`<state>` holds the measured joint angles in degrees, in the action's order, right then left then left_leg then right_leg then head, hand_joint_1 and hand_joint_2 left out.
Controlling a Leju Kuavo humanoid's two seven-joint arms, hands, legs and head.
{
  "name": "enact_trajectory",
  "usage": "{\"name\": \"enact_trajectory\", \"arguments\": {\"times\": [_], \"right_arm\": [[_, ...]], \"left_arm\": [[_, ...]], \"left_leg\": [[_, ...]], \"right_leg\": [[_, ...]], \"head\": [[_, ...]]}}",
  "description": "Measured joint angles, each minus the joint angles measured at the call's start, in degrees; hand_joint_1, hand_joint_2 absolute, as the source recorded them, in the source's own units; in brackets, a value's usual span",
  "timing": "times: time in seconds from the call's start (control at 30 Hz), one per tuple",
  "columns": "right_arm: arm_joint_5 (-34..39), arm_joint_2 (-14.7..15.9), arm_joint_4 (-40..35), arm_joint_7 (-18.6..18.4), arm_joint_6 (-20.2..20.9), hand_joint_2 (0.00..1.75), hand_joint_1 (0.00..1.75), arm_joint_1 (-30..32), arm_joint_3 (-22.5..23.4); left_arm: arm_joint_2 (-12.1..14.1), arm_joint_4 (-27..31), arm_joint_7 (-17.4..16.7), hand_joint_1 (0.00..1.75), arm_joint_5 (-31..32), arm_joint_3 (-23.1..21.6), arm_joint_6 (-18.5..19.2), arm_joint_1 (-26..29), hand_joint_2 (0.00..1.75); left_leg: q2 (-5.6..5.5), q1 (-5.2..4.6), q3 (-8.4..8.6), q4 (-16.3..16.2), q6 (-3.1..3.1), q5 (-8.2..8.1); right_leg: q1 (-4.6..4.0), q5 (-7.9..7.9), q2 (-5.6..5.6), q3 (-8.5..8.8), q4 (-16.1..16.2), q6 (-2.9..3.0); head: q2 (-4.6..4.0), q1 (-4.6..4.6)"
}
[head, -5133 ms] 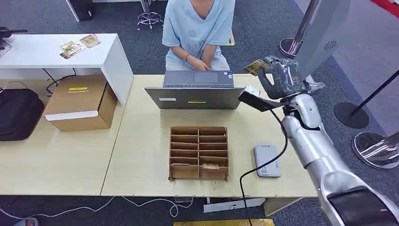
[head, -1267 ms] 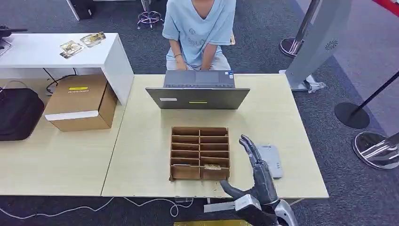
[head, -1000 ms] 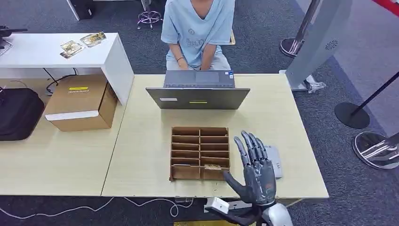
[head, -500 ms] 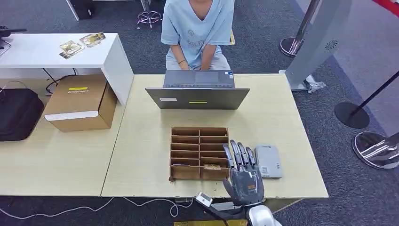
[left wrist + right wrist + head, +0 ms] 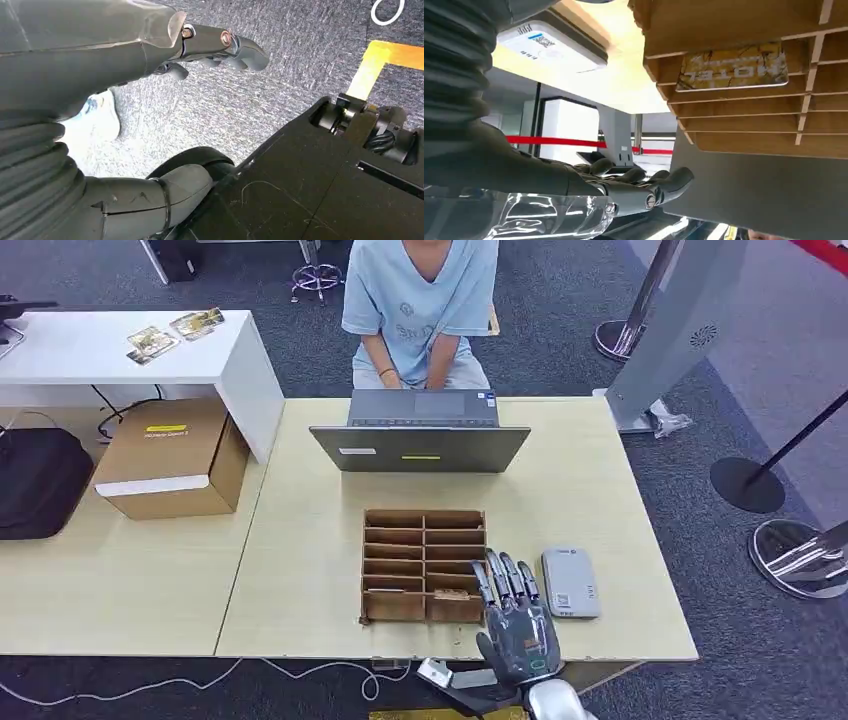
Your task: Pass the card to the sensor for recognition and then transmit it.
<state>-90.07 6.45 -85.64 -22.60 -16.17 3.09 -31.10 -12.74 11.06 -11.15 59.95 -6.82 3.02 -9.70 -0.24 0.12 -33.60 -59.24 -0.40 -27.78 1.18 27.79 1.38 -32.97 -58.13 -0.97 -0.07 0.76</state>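
A yellow card lies in the nearest right slot of the wooden slotted organizer; the right wrist view shows the card close up. The grey card sensor lies flat on the table just right of the organizer. My right hand stands at the table's front edge between the organizer's front right corner and the sensor, fingers straight, apart and holding nothing. My left hand hangs over grey carpet, fingers apart, holding nothing.
An open laptop stands behind the organizer, with a person seated beyond it. A cardboard box sits at the left. The white desk carries several cards. A grey gate post and stanchion bases stand at the right.
Five seconds ago my right hand held a card up beside the laptop's far right; it is empty now. Over the last second it slid left toward the organizer and sank slightly.
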Motion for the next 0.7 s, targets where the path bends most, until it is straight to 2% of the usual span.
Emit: {"name": "enact_trajectory", "arguments": {"times": [0.23, 0.7], "right_arm": [[0.0, -0.8, 0.7, 0.4, 1.3, 1.75, 0.0, 0.1, 0.5], [0.0, -4.8, 4.3, 3.8, 2.3, 1.75, 0.0, -1.5, 3.1]], "left_arm": [[0.0, 0.0, 0.0, 0.0, 0.0, 0.2, 0.0, 0.0, 1.75], [0.0, 0.0, -0.1, 0.0, 0.3, 0.4, 0.0, 0.0, 1.75]], "left_leg": [[0.0, 0.0, 0.0, 0.0, 0.0, 0.0], [0.0, 0.0, 0.0, 0.0, 0.0, 0.0]], "right_leg": [[-0.01, 0.0, 0.0, -0.01, 0.0, 0.0], [0.0, 0.0, 0.0, 0.0, 0.0, 0.0]], "head": [[0.0, 0.0], [0.0, 0.02]]}}
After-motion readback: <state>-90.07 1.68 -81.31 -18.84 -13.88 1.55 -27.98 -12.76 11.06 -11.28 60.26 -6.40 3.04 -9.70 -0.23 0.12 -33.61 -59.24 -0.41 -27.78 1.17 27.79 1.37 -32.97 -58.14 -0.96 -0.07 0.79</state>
